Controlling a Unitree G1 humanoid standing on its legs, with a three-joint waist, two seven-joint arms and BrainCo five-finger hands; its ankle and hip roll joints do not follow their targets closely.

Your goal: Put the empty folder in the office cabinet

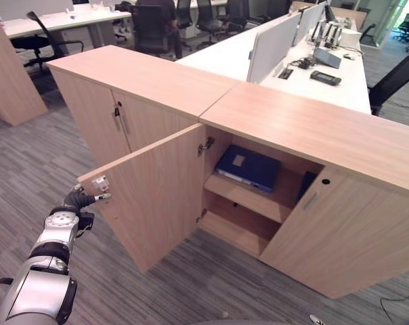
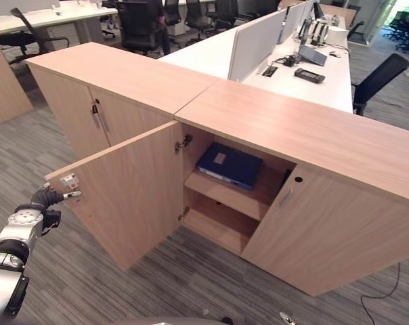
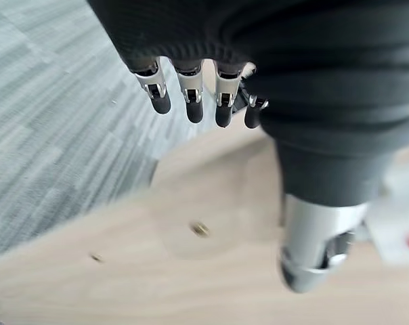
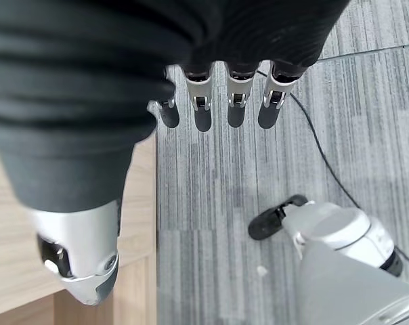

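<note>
The left hand, fingers straight and holding nothing, rests at the outer edge of the open door, near left. The right hand hangs slack and empty over grey striped carpet. Beyond the door, the blue folder lies flat on the upper shelf of the cabinet, so the placing looks done and closing is the step in hand. The next move likely calls for a steady push to swing the door shut. The cabinet is pale wood-grain laminate, flat and square-edged; the folder is matte with a small pale label. White desks and black chairs stand far behind.
</note>
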